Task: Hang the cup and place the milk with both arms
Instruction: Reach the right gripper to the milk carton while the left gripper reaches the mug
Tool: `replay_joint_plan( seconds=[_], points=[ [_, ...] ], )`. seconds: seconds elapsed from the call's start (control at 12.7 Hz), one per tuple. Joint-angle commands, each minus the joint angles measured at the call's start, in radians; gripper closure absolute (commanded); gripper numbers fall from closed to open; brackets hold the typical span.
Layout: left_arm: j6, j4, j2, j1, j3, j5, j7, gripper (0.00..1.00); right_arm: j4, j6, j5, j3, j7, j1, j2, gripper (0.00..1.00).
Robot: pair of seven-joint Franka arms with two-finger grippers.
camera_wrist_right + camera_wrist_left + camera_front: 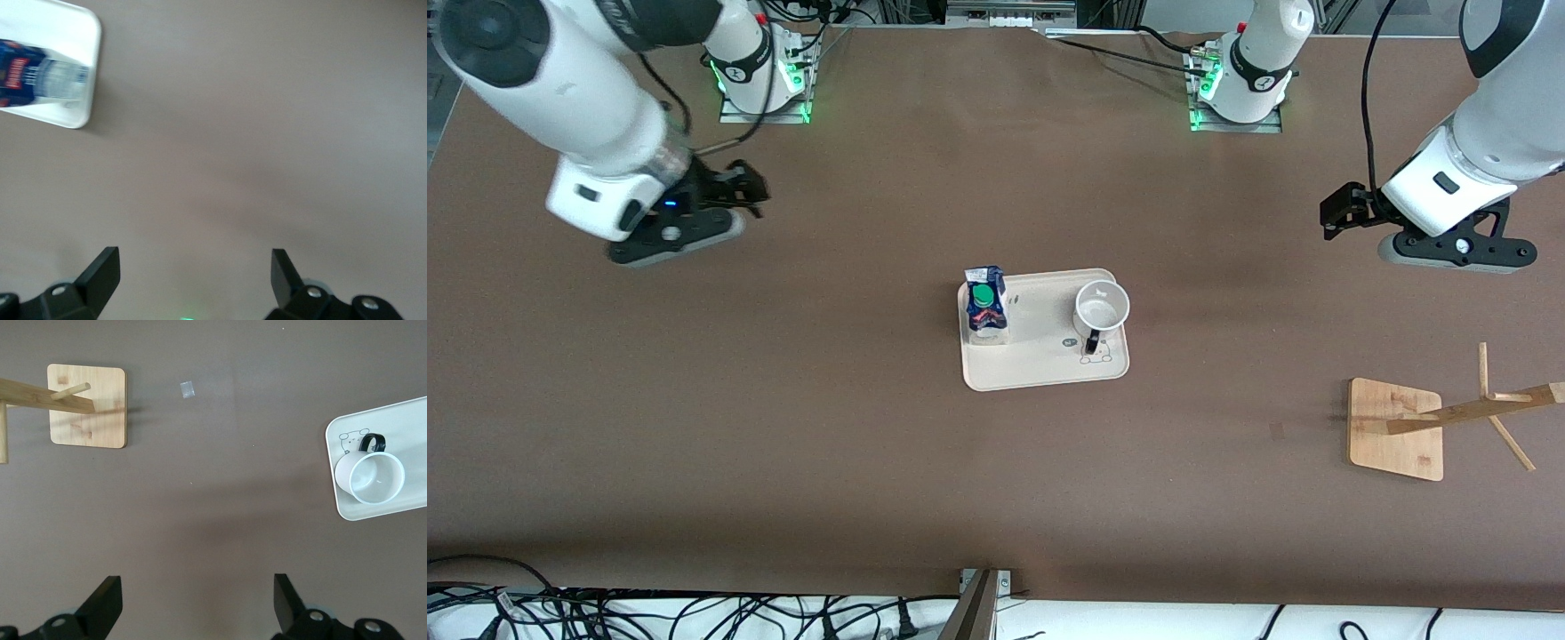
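Cup (1102,308) and milk (986,305) upright on tray (1040,360). Left end effector (193,603) and right end effector (193,280) released, empty, above bare table (871,444).

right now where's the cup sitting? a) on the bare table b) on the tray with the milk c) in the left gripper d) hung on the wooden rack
b: the cup stands upright on the tray, apart from the milk.
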Motion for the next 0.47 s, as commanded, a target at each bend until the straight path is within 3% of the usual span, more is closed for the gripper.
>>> replay_joint_plan(
  seconds=[0.0, 0.16, 0.39],
  points=[
    [-0.026, 0.032, 0.013, -0.002, -0.007, -0.004, -0.031, 0.00, 0.025, 0.084, 0.099, 0.009, 0.120, 0.061, 0.086, 0.00],
    [-0.026, 0.032, 0.020, -0.014, -0.013, -0.007, -0.062, 0.00, 0.095, 0.158, 0.105, 0.011, 0.284, 0.151, 0.188, 0.00],
    [-0.024, 0.035, 0.033, -0.014, -0.011, -0.015, -0.074, 0.00, 0.309, 0.192, 0.108, 0.016, 0.529, 0.247, 0.397, 0.00]
  ],
)
